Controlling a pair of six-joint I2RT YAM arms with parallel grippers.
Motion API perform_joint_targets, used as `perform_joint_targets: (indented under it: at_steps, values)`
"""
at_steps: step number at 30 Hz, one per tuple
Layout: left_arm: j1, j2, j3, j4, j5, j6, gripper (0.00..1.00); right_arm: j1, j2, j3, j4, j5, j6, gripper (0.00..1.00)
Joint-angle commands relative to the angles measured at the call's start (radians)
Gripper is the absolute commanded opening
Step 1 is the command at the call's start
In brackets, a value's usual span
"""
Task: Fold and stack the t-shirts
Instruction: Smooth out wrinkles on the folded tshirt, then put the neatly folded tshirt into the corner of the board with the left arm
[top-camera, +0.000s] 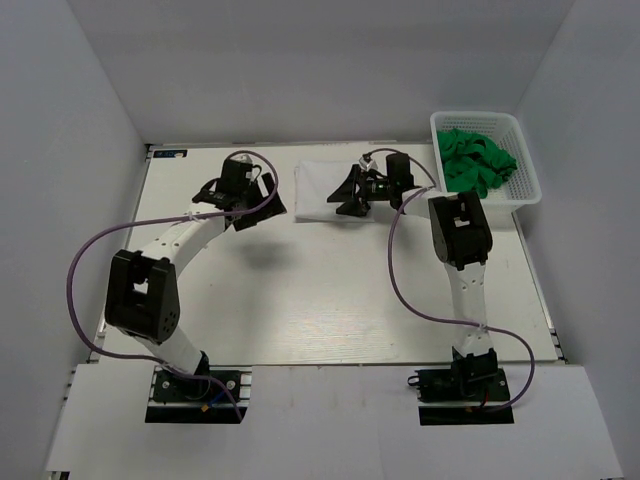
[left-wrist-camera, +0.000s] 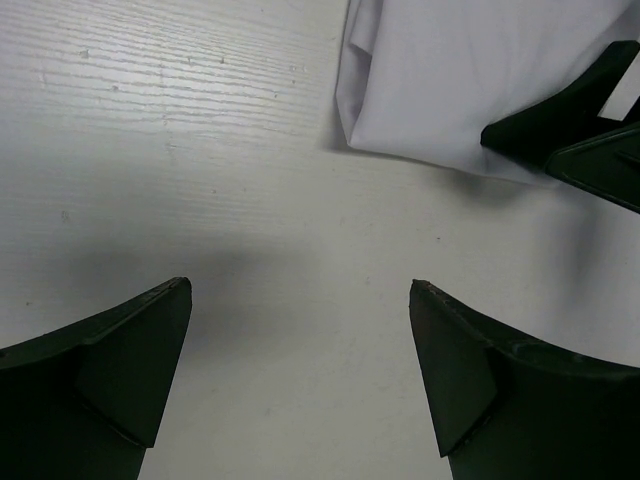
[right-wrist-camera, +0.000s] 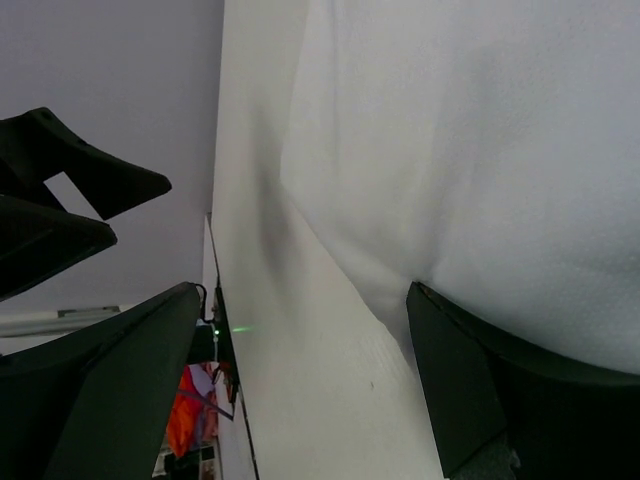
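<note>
Left wrist: white t-shirt (left-wrist-camera: 450, 80) half off-frame

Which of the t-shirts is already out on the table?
The white t-shirt: it lies flat on the table at its far edge. The green t-shirts are bunched inside the basket.

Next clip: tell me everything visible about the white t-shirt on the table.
The white t-shirt is plain, thin soft cloth, no print. It lies folded into a flat rectangle with rounded fold edges, at the far middle of the table, left of the basket. The open right claw hangs over its right edge; contact cannot be told. Nothing grips it.
</note>
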Motion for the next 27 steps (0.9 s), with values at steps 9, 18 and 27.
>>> perform_joint_targets:
  at_steps: [9, 18, 27]
  values:
    - [-0.009, 0.186, 0.282, 0.042, 0.056, 0.107, 1.0, -0.01, -0.284, 0.037, -0.143, 0.024, -0.173, 0.9]
    - [-0.018, 0.653, 0.825, -0.179, -0.047, 0.174, 0.9, -0.071, -0.616, -0.22, -0.14, 0.068, -0.196, 0.9]
    - [-0.058, 0.84, 0.966, -0.148, -0.047, 0.203, 0.56, -0.137, -0.841, -0.283, -0.321, 0.159, -0.33, 0.9]
